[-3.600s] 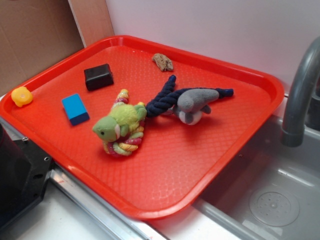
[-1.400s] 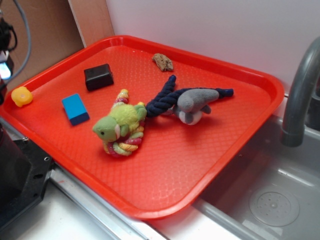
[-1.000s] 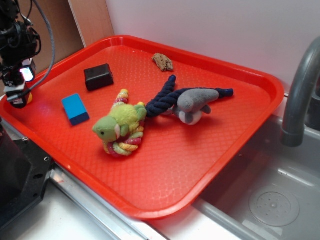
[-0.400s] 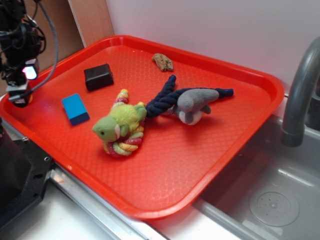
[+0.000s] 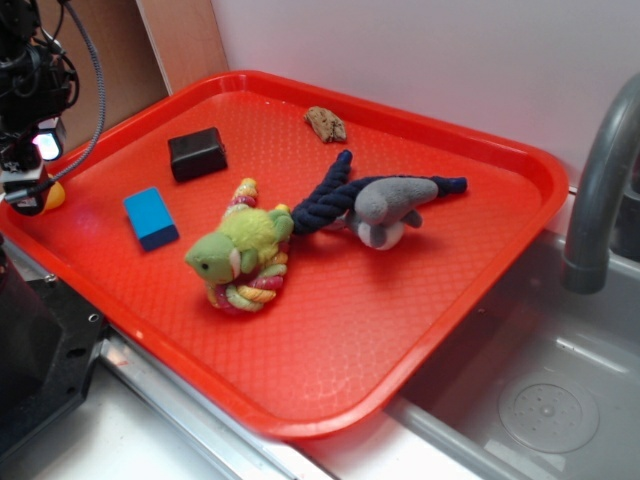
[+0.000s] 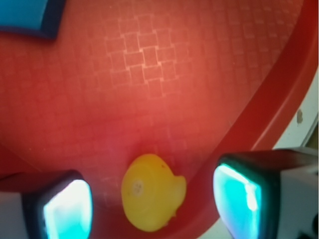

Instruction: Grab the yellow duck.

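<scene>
Jaws: gripper [image 6: 152, 204] spread apart, one glowing pad [image 6: 67, 209] on each side of the small glossy yellow rubber duck [image 6: 151, 198], neither pad touching it.
Duck: between the jaws, about midway between the pads as the wrist view frames it, sitting at the corner of the red plastic waffle-textured tray [image 5: 420, 300] against its raised rim.
Around the jaws: blue rectangular block [image 5: 151, 217] nearest, beyond the duck on the tray floor; black rectangular block [image 5: 197, 153] farther off; lime-green plush animal with multicoloured rope [image 5: 240, 255] and grey plush with navy rope [image 5: 385, 208] side by side, mid-tray; brown scrap [image 5: 326, 124] by the far rim.
In the way: only the tray rim, close beside the right pad.
Wrist view alone: the gap either side of the duck.
Exterior view alone: the duck as a yellow sliver [image 5: 52, 194] behind the gripper [image 5: 25, 195]; grey faucet [image 5: 600, 190] over the sink.
</scene>
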You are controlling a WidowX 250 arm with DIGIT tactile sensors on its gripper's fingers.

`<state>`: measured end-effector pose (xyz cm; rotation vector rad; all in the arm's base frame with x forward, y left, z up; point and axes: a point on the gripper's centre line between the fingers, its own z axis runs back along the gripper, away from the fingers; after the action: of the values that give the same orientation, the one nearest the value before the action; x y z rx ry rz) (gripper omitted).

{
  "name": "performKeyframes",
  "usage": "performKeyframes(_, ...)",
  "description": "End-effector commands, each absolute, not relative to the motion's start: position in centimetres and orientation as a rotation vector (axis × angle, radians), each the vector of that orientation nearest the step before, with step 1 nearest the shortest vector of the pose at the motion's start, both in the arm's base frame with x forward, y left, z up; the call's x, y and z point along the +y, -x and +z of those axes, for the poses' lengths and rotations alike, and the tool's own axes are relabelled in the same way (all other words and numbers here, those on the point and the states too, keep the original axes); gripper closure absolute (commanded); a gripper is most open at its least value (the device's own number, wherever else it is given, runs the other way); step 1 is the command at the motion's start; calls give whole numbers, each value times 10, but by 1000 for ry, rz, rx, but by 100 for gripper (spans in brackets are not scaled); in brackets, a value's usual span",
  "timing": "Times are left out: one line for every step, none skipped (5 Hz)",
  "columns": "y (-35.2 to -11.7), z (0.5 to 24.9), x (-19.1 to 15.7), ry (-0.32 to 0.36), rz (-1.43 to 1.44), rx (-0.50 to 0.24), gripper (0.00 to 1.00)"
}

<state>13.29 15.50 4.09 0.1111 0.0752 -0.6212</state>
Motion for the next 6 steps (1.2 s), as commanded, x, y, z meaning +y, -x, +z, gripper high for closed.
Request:
performKeyframes(-129, 24, 162, -126, -603, 130, 0)
performKeyframes(-128, 23, 161, -107, -599, 125, 100)
performKeyframes(-127, 30, 155, -110, -603, 114, 100)
performKeyframes(-130, 29, 151, -109, -606, 127, 100)
performKeyframes(-138, 33, 143, -88, -571, 142, 100)
performKeyframes(-150, 63, 116, -82, -412, 155, 100)
